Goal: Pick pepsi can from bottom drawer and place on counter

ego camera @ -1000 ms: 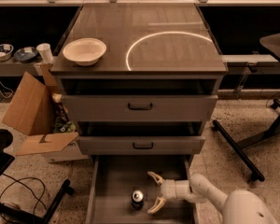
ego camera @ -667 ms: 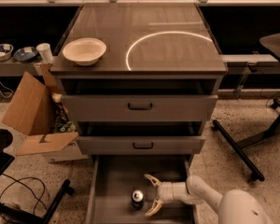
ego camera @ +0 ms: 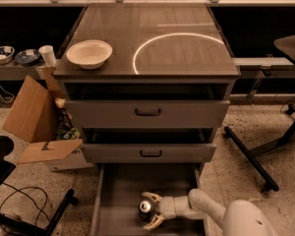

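In the bottom drawer [ego camera: 120,191], my end effector [ego camera: 152,210] is spread wide and empty, straddling the upright pepsi can [ego camera: 145,208].

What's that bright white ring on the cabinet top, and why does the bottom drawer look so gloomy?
Camera view: the ring is glare, a curved light reflected in the glossy counter; the bottom drawer lies in dim shade, so the pepsi can shows mostly by its silver top, the hand open around it.
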`<state>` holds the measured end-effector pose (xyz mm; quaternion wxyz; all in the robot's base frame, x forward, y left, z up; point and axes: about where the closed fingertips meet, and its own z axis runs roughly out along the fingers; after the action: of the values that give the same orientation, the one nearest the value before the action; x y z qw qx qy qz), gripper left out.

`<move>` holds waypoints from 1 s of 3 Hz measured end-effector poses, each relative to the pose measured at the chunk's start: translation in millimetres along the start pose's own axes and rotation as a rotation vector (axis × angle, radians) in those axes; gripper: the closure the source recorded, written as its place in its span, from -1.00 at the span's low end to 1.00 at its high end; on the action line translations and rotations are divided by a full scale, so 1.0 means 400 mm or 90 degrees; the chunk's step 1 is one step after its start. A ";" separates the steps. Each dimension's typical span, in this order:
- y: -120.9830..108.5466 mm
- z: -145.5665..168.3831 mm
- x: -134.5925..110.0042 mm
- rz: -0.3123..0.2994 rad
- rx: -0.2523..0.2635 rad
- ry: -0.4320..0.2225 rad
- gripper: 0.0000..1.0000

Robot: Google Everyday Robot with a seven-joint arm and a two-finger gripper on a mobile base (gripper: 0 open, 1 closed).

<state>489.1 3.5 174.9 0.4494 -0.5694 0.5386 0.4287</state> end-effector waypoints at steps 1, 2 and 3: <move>0.015 0.037 0.005 0.001 -0.012 -0.007 -0.19; 0.024 0.057 0.006 0.004 -0.019 -0.011 0.28; 0.024 0.057 0.006 0.004 -0.019 -0.011 0.77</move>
<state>479.6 24.8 166.7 0.4442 -0.5704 0.5301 0.4432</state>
